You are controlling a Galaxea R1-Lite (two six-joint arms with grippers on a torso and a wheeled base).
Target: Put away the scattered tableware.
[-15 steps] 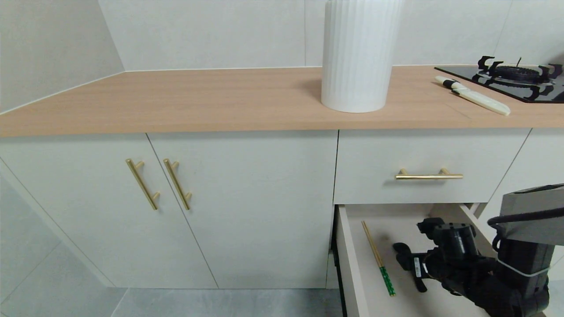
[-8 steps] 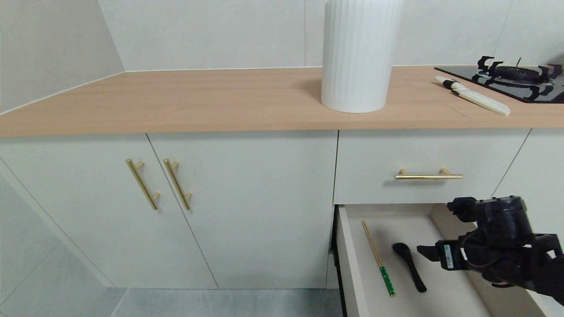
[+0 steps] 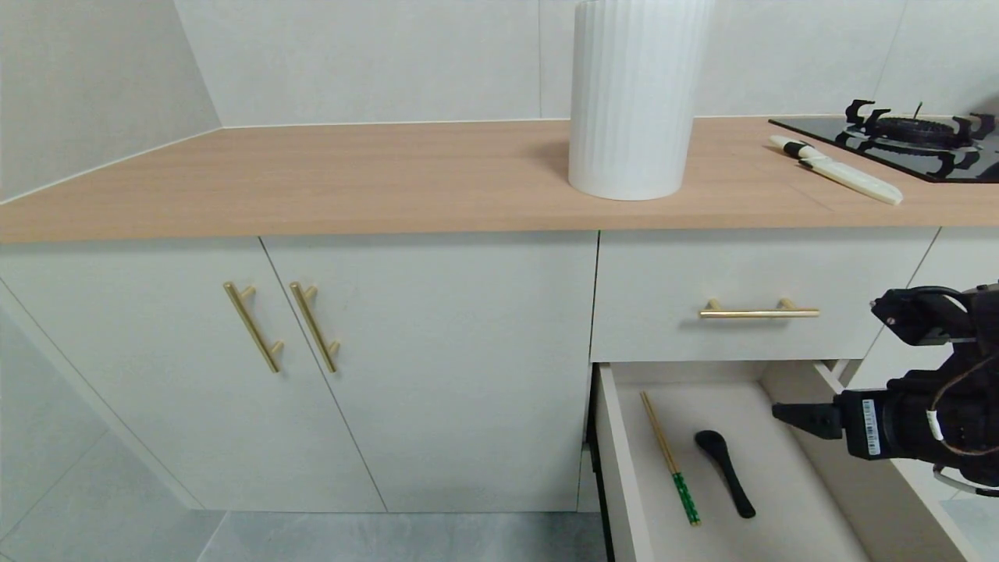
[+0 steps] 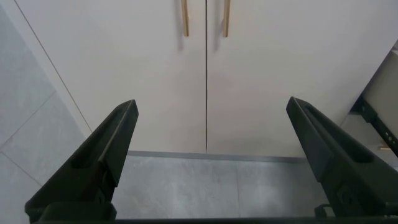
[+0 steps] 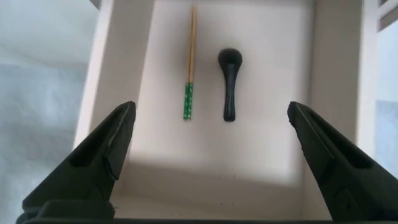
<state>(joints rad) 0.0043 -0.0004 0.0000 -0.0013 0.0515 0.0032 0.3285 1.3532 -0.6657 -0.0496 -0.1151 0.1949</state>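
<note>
Head view: right gripper (image 3: 826,357), fingers apart, has lifted from drawer (image 3: 618,460), spoon (image 3: 726,472) left beside chopsticks (image 3: 670,467).

— What sits above the jaws of the right gripper (image 3: 784,412)?
— A closed drawer front (image 3: 749,265) with a gold bar handle (image 3: 759,312). Higher up, the wooden countertop (image 3: 351,179) bears a tall white ribbed cylinder (image 3: 632,101), with a black hob (image 3: 913,136) off to the right.
— And ahead of the left gripper (image 4: 211,106), between its jaws?
— Two closed cabinet doors (image 4: 261,74) with gold handles (image 4: 184,17) side by side, and grey floor tiles (image 4: 186,186) below.
</note>
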